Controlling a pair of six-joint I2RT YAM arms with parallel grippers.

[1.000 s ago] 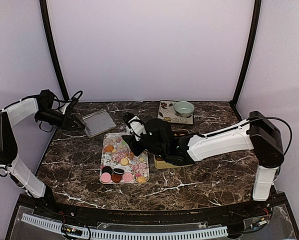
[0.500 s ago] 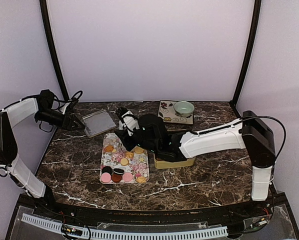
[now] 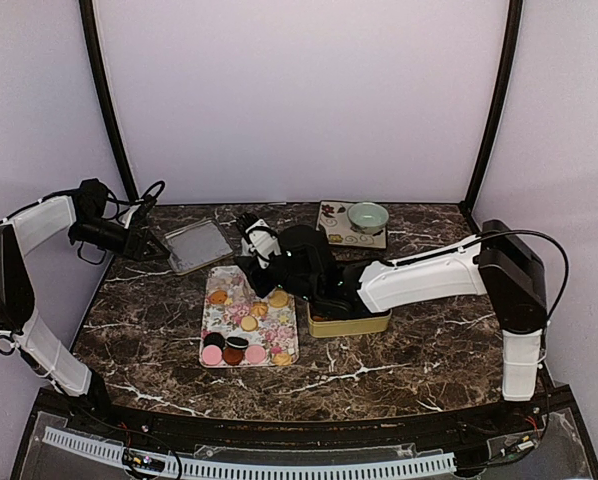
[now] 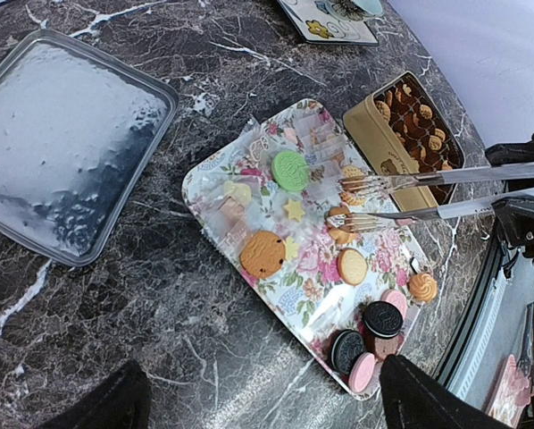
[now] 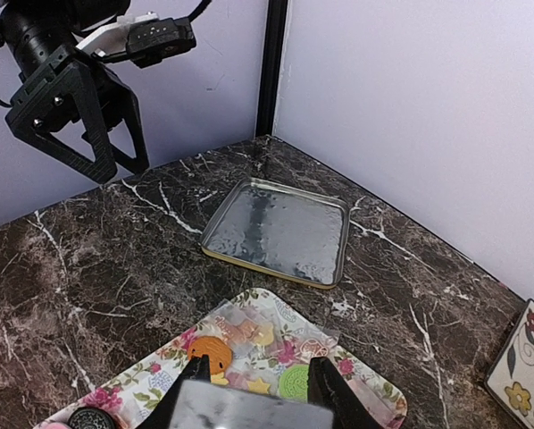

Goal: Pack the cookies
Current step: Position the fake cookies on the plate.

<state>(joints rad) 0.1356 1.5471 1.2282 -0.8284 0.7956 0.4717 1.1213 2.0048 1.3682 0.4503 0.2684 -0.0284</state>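
Observation:
Cookies lie on the flowery tray (image 3: 231, 300): an orange disc (image 4: 263, 254), a green one (image 4: 290, 170), dark sandwich ones (image 4: 382, 319) and pink ones (image 3: 212, 354). More tan cookies (image 4: 416, 121) fill the gold tin (image 3: 351, 323). My right gripper (image 3: 266, 276) hangs over the tray and is shut on metal tongs (image 4: 446, 177). The tong tips show over two different tan cookies (image 4: 340, 215) mid-tray. In the right wrist view the fingers (image 5: 191, 380) flank the shiny tongs (image 5: 249, 413). My left gripper (image 3: 139, 243) is open and empty, left of the tin lid.
The tin lid (image 3: 199, 245) lies upside down behind and to the left of the tray; it also shows in the left wrist view (image 4: 62, 143) and the right wrist view (image 5: 276, 232). A green bowl (image 3: 367, 215) stands on a flowery square plate (image 3: 331, 212) at the back.
My right arm has moved slightly left and back with the tongs, staying over the tray. The left arm has not moved.

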